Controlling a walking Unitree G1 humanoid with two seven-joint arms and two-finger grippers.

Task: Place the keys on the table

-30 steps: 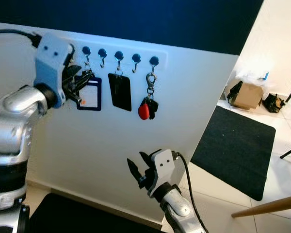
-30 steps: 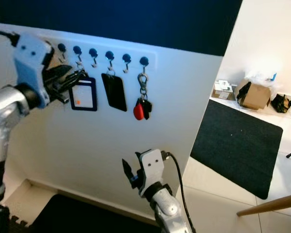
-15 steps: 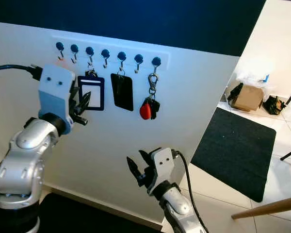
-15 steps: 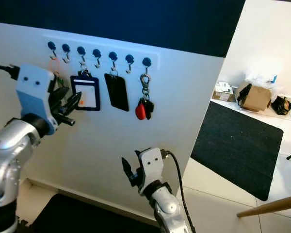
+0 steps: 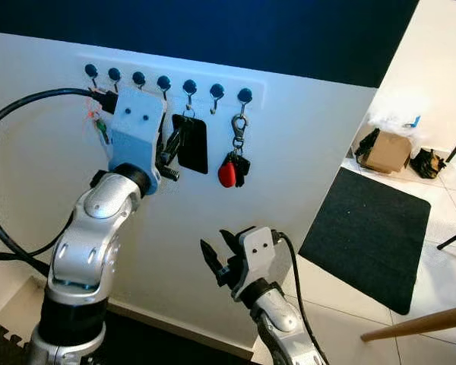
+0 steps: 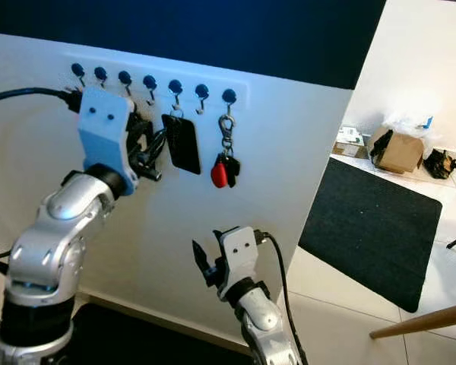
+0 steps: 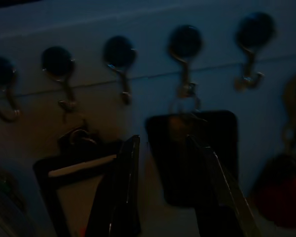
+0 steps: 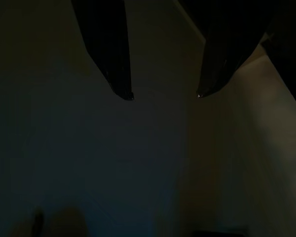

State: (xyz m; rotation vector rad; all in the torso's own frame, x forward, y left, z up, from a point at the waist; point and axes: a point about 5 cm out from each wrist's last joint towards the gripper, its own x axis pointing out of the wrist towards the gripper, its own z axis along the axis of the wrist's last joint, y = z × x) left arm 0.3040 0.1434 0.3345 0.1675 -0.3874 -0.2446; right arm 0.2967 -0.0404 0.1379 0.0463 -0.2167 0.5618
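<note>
Hanging keys (image 5: 232, 163), left pincer (image 5: 172, 146) beside

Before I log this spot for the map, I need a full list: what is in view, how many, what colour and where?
Hooks: seven, dark knobs, in a row on the white wall.
Keys: two bunches, one red and black, hanging from the rightmost hook, one with green at the far left.
Black tag: one, on the hook two left of the red keys.
Badge holder: one, dark blue frame, hanging left of the black tag.
Mat: one, black, on the tiled floor to the right.
Cardboard boxes: two, brown, beyond the mat.
Left gripper: open, raised at the black tag.
Right gripper: open, low before the wall.
</note>
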